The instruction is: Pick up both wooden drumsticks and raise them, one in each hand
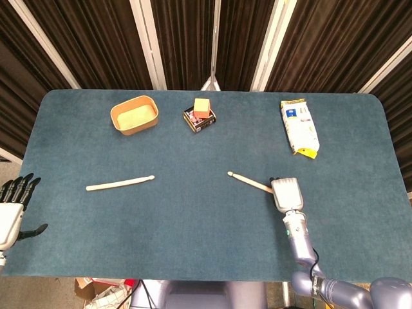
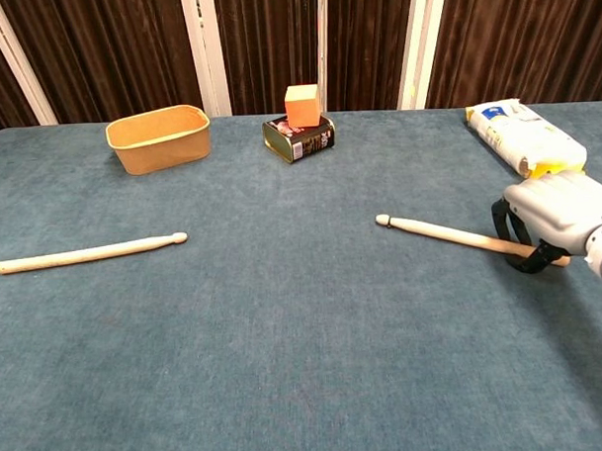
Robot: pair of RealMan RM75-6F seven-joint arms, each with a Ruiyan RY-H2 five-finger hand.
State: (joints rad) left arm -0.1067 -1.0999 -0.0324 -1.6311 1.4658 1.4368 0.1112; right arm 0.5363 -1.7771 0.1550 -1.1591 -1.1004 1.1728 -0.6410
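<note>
Two wooden drumsticks lie on the blue table. The left drumstick (image 1: 120,183) (image 2: 89,254) lies alone at the left, tip pointing right. The right drumstick (image 1: 250,182) (image 2: 450,235) points its tip to the left, and its butt end runs under my right hand (image 1: 286,193) (image 2: 558,221). In the chest view the dark fingers (image 2: 517,250) curl around that butt end, and the stick still rests on the table. My left hand (image 1: 14,206) hovers off the table's left edge with fingers spread and nothing in it, well left of the left drumstick. The chest view does not show it.
A tan bowl (image 1: 134,114) (image 2: 159,137) stands at the back left. An orange cube (image 1: 202,107) (image 2: 303,105) sits on a dark box (image 1: 199,120) (image 2: 300,138) at the back middle. A white and yellow bag (image 1: 299,127) (image 2: 525,135) lies at the back right, just behind my right hand.
</note>
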